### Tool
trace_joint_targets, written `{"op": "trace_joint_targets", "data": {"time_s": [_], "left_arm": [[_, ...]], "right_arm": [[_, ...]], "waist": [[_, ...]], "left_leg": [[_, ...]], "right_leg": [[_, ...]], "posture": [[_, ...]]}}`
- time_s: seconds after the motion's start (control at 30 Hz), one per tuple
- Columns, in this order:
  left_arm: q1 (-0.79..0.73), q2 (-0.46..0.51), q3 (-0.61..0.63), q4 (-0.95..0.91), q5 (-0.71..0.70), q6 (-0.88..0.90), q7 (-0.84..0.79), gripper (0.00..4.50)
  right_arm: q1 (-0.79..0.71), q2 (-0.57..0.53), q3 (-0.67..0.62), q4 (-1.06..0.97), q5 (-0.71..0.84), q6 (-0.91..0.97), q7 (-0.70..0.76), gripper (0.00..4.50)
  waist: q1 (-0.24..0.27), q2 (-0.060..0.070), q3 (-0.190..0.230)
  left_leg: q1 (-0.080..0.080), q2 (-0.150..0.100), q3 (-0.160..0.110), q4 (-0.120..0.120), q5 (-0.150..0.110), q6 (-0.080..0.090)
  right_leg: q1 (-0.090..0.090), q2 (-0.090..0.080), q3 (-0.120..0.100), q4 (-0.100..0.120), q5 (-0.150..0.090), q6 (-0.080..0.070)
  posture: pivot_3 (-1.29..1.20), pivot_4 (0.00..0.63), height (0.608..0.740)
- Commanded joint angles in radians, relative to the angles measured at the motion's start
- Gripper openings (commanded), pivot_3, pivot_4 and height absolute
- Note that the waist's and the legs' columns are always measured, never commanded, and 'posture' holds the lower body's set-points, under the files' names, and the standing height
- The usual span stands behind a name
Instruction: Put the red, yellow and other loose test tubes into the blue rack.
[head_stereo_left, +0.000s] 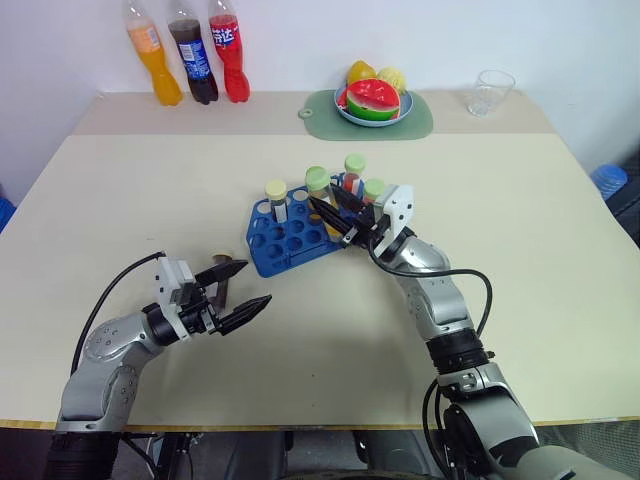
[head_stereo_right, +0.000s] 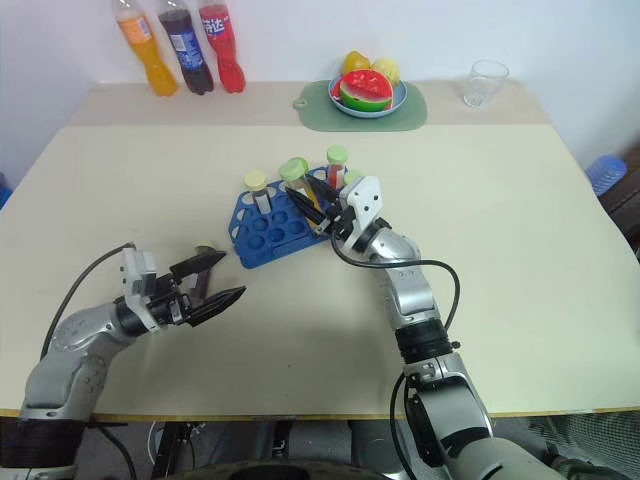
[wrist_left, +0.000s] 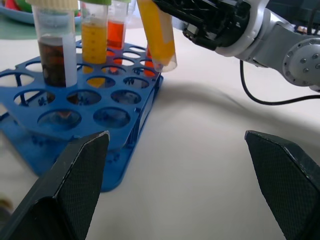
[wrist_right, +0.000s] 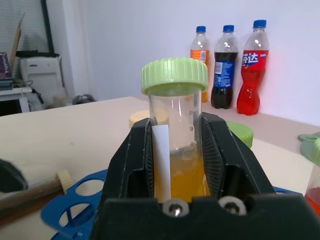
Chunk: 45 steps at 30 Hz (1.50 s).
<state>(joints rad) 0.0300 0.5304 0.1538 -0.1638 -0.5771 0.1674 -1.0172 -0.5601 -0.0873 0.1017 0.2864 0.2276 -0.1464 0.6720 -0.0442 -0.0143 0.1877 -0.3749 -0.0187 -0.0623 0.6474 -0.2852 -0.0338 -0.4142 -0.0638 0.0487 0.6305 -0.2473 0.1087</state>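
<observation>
The blue rack (head_stereo_left: 268, 246) stands mid-table with a brown tube (wrist_left: 52, 47), a yellow tube (wrist_left: 95, 42) and a red tube (wrist_left: 118, 31) upright in it. My right gripper (head_stereo_left: 338, 213) is shut on a green-capped tube of yellow liquid (wrist_right: 178, 145), which hangs tilted with its bottom over the rack's right edge. My left gripper (head_stereo_left: 255, 283) is open near the rack's front left corner, with nothing between its fingers. A loose dark tube with a cream cap (head_stereo_left: 222, 272) lies on the table just beyond those fingers, partly hidden by them.
Three soda bottles (head_stereo_left: 196, 50) stand at the back left. A plate of fruit (head_stereo_left: 373, 100) on a green mat sits at the back centre, and a clear glass (head_stereo_left: 491, 92) at the back right. The table's front edge runs just below both arms.
</observation>
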Motion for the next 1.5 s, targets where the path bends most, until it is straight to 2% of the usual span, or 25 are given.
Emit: {"op": "trace_joint_targets", "data": {"time_s": [0.03,0.27,0.53,1.5], "left_arm": [[0.006,0.008,0.032,-0.040,-0.012,-0.017,0.006,4.50],[0.012,0.007,0.041,-0.043,-0.011,-0.016,0.007,4.50],[0.017,0.012,0.049,-0.043,-0.013,-0.016,0.006,4.50],[0.022,0.016,0.053,-0.035,-0.012,-0.020,-0.004,4.50]], "right_arm": [[-0.052,0.033,-0.014,0.040,-0.004,-0.066,-0.019,1.07],[-0.095,0.074,-0.033,0.204,-0.028,-0.172,-0.057,1.07],[-0.099,0.066,-0.047,0.310,-0.045,-0.259,-0.058,1.07],[-0.059,0.090,-0.045,0.314,-0.052,-0.278,-0.064,1.07]], "waist": [[0.000,0.000,0.000],[0.000,0.000,0.000],[0.000,0.000,0.000],[-0.001,0.000,0.000]], "left_leg": [[0.000,0.000,0.000,0.000,0.000,0.000],[0.000,0.000,0.000,0.000,0.000,0.000],[0.000,0.000,0.000,0.000,0.000,0.000],[0.001,0.000,0.000,0.000,0.000,0.000]], "right_leg": [[0.000,0.000,0.000,0.000,0.000,0.000],[0.000,0.000,0.000,0.000,0.000,0.000],[0.000,0.000,0.000,0.000,0.000,0.000],[0.000,0.000,0.000,0.000,0.000,0.000]], "posture": [[0.00,0.150,0.740],[0.00,0.150,0.740],[0.00,0.150,0.740],[0.00,0.150,0.740]]}}
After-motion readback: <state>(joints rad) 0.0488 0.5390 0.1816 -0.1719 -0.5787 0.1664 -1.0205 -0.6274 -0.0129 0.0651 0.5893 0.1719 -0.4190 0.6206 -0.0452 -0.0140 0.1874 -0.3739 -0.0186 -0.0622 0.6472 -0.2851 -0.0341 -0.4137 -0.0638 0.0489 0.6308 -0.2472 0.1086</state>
